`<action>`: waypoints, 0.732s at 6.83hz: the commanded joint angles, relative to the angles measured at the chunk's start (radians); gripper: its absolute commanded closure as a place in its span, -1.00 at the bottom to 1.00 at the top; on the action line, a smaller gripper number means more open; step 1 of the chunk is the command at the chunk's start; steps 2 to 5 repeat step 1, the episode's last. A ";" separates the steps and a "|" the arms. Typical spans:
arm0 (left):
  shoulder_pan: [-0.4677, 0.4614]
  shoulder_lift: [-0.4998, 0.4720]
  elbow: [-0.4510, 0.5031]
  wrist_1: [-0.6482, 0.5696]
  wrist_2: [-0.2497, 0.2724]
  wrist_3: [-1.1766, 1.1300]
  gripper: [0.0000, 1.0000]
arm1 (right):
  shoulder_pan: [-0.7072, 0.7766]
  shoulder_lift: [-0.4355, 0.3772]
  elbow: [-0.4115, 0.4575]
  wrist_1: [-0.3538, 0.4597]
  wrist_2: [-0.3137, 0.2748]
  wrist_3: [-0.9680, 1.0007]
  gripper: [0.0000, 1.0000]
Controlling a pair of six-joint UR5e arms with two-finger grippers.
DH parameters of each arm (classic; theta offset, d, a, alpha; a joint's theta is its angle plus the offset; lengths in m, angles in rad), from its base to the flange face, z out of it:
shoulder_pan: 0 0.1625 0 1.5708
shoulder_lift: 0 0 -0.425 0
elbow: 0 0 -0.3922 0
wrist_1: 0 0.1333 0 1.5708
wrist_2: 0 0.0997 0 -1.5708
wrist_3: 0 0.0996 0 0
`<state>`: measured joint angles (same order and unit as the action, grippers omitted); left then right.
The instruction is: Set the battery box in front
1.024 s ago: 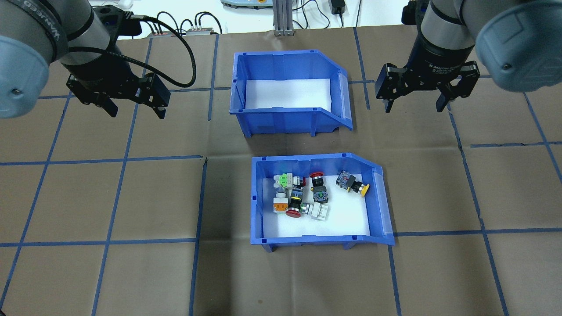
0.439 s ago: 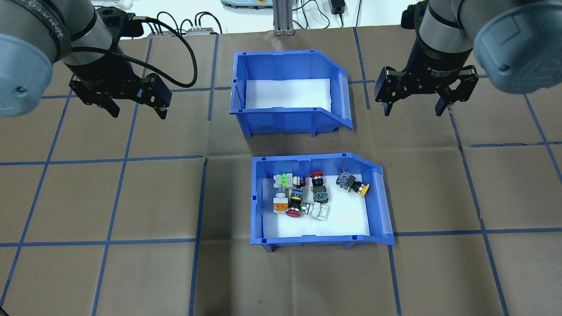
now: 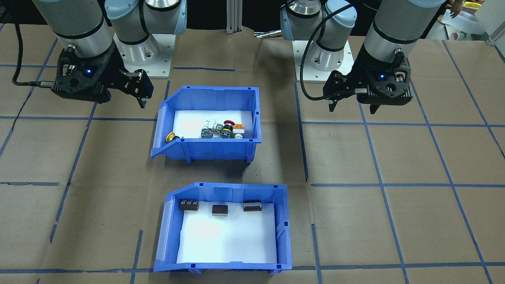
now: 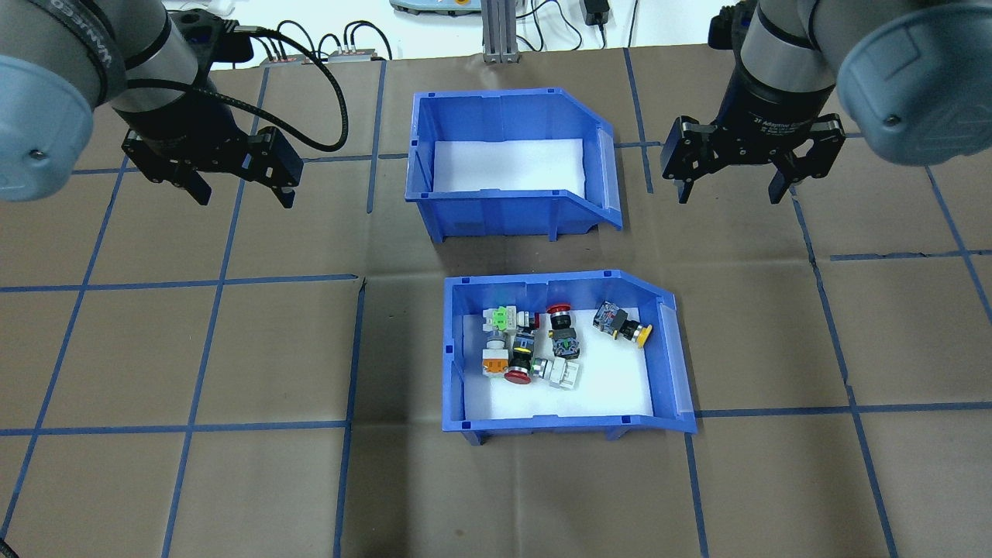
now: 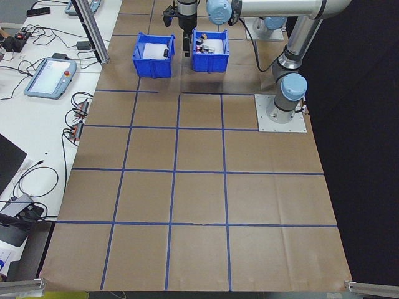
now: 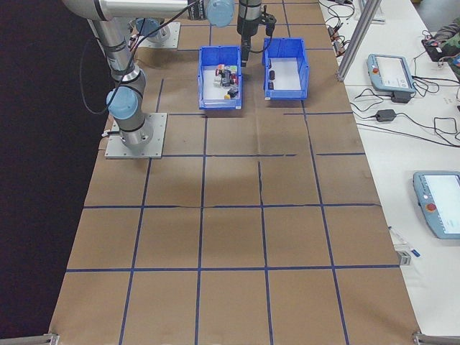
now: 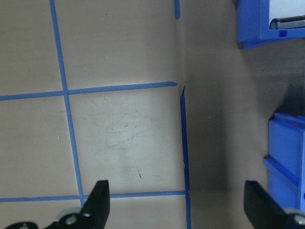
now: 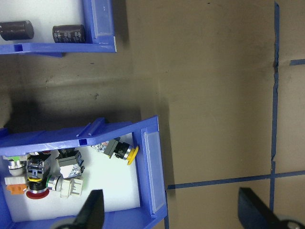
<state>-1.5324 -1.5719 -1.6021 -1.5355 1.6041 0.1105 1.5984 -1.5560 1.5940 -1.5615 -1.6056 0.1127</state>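
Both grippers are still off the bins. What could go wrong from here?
1. The battery box and the switch bin look alike, and in the overhead view the near wall hides the cells; the wrong bin might get grabbed.
2. The bins sit close together, so sliding one may bump the other.
3. The cells lie loose, so tilting could roll them out.

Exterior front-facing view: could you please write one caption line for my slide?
Battery box lies nearest the camera, the switch bin behind it; left claw and right claw hang open, empty, flanking the switch bin.
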 commanded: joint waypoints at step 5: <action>0.000 -0.002 0.002 0.000 0.002 0.000 -0.98 | 0.000 0.002 -0.003 0.000 0.000 0.001 -1.00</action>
